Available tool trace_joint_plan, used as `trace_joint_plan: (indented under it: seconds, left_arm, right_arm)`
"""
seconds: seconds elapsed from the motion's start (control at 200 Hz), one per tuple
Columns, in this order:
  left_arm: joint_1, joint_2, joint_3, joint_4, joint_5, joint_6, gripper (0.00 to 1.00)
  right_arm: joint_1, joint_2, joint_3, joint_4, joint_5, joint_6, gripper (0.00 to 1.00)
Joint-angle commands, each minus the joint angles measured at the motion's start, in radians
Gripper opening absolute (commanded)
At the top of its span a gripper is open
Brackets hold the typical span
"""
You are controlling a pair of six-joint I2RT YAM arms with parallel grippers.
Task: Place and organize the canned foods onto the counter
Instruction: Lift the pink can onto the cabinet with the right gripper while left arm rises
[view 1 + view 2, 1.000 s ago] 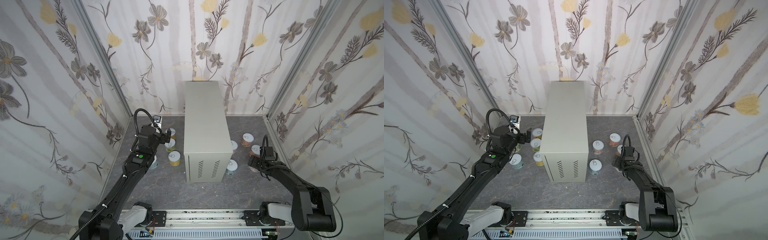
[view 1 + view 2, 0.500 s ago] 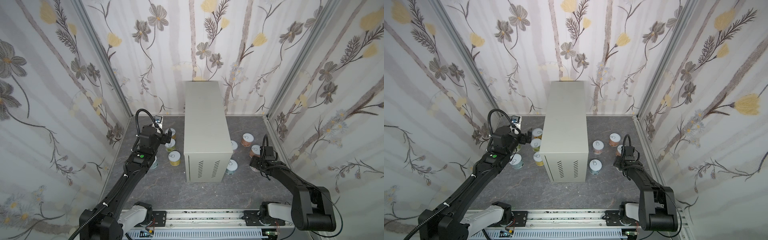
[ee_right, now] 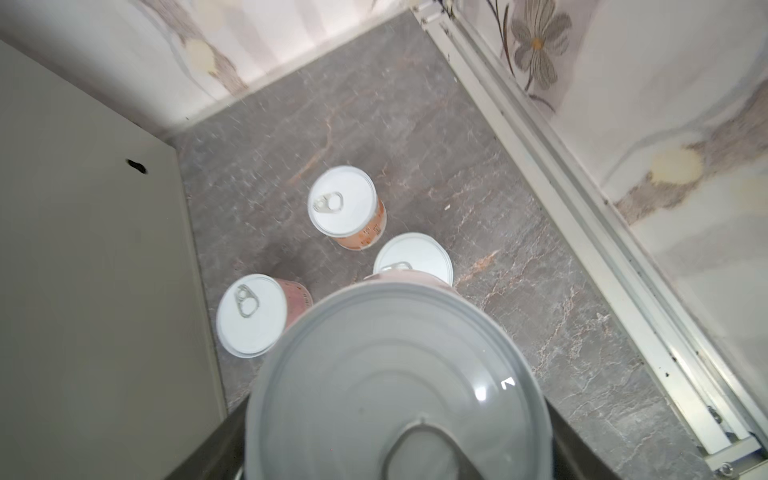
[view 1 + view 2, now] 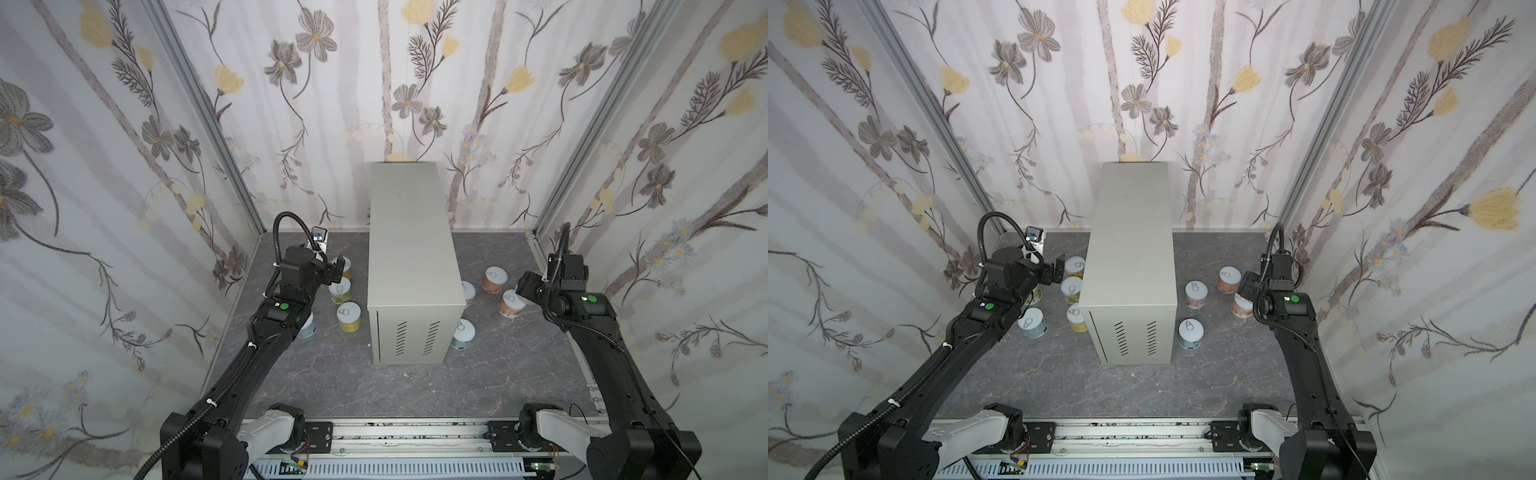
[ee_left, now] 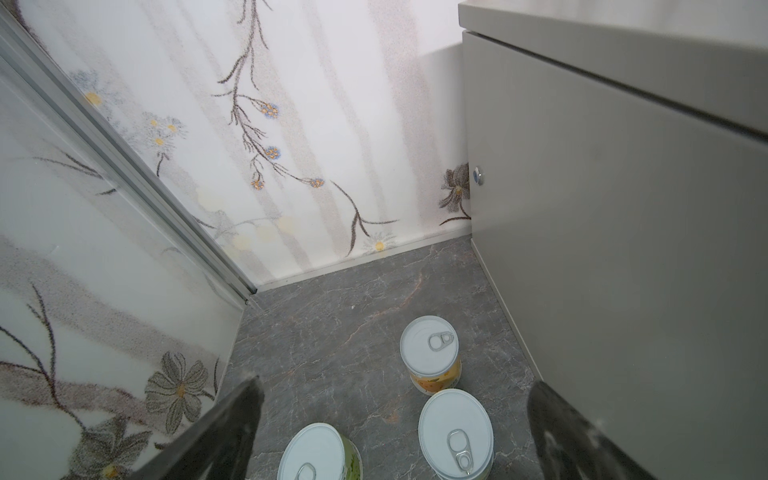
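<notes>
Barely begun. Pinched in the right gripper (image 3: 390, 419), off to the right of the counter (image 4: 411, 232): one pull-tab can (image 3: 395, 365), seemingly raised off the marbled floor (image 4: 332, 386), lid close under the wrist camera. Nothing standing on the counter's flat top in both top views. Left to do, at a guess: getting this one up there, then all the others, then lining them up.

Right of the counter, down on the floor: two orange cans (image 4: 494, 277), a pink can (image 3: 251, 313) close against the counter's side, a light blue can (image 4: 1190, 330) by its front corner. Left of the counter: a yellow-orange can (image 5: 430, 345), a green-label can (image 5: 316, 453) and a third can (image 5: 455, 428), all below the left gripper (image 5: 395, 386), spread wide and empty.

Hard to read: the held can's label and its clearance from the floor. Jaw tips lost behind its lid. More cans half covered by the left arm (image 4: 266, 345), so no firm count.
</notes>
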State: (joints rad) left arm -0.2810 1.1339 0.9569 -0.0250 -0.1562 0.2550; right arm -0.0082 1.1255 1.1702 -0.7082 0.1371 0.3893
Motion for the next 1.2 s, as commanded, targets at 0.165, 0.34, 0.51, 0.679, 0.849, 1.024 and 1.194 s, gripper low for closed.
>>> trace_joint_plan:
  seconds: [0.165, 0.34, 0.51, 0.679, 0.849, 1.024, 1.194]
  left_arm:
    - [0.0, -0.026, -0.017, 0.039, 0.06, 0.006, 1.0]
    - [0.0, -0.11, -0.019, 0.007, 0.191, 0.027, 1.0]
    - [0.0, -0.158, 0.108, -0.116, 0.464, 0.045, 1.0]
    - [0.001, -0.135, 0.278, -0.196, 0.578, 0.055, 1.0]
    - [-0.011, -0.094, 0.374, -0.17, 0.659, 0.026, 1.0]
    - [-0.066, -0.053, 0.441, -0.12, 0.723, -0.025, 1.0]
    - [-0.137, -0.007, 0.497, -0.108, 0.758, -0.04, 1.0]
  right_arm:
    - [0.112, 0.212, 0.508, -0.213, -0.014, -0.176, 0.4]
    - [0.221, 0.37, 0.795, -0.275, -0.025, -0.257, 0.41]
    - [0.304, 0.516, 1.076, -0.283, -0.12, -0.31, 0.4]
    - [0.432, 0.617, 1.224, -0.266, -0.174, -0.371, 0.41]
    - [0.51, 0.657, 1.224, -0.225, -0.212, -0.381, 0.42]
    - [0.595, 0.684, 1.224, -0.217, -0.215, -0.4, 0.42]
    - [0.652, 0.711, 1.224, -0.257, -0.195, -0.43, 0.43]
